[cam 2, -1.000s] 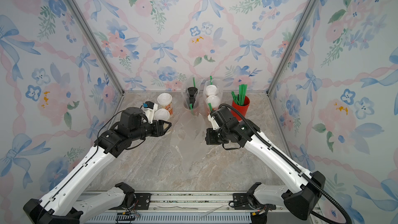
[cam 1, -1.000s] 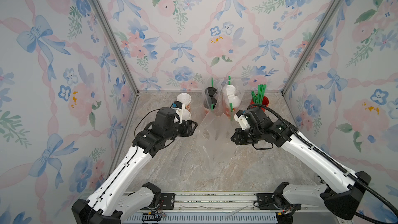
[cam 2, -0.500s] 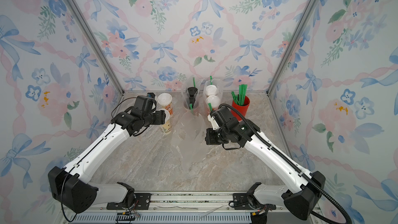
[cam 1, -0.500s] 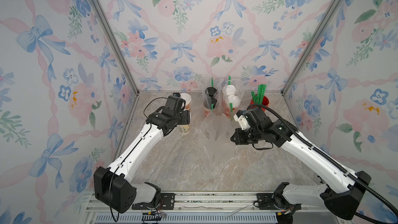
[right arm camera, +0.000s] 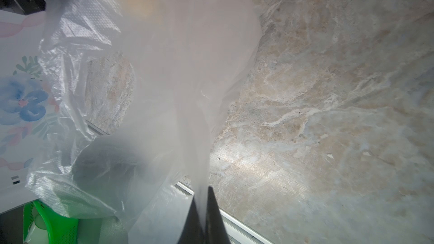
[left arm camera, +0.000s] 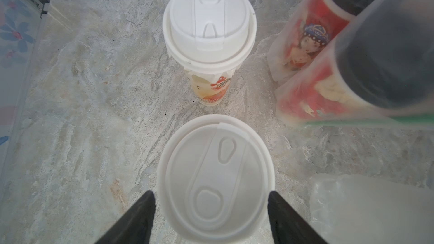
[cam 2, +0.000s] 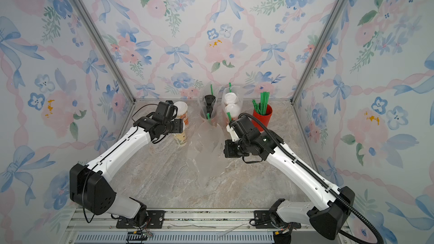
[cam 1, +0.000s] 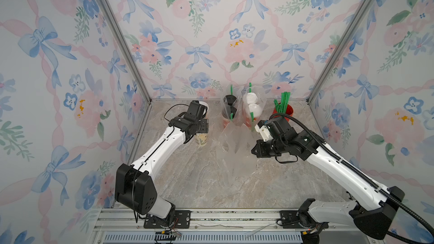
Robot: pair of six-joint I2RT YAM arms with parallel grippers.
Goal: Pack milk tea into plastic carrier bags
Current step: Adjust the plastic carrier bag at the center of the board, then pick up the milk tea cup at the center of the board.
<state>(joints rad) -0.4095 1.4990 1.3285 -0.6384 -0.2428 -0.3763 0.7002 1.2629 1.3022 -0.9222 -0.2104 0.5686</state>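
Note:
Two cream-printed milk tea cups with white lids stand at the back left, one (left arm camera: 209,31) behind the other (left arm camera: 216,177). My left gripper (left arm camera: 211,192) hangs open over the nearer cup (cam 2: 180,137), a finger on each side of its lid, with a thin gap on both sides. Two plastic carrier bags at the back hold red cups, one pair black-lidded (cam 1: 229,106), one pair white-lidded (cam 1: 252,107). An empty carrier bag (cam 1: 237,151) stands mid-table. My right gripper (right arm camera: 202,192) is shut on its edge (right arm camera: 164,66).
A red lidless cup of green straws (cam 1: 285,111) stands at the back right, just behind my right wrist. The flowered walls close in on three sides of the marble table (cam 1: 199,184). The bagged red cups (left arm camera: 328,66) are close beside the left gripper.
My left arm has swung back over the cream cups, turned its gripper downward and opened it wider around the nearer lid. The right arm and the empty bag have stayed still.

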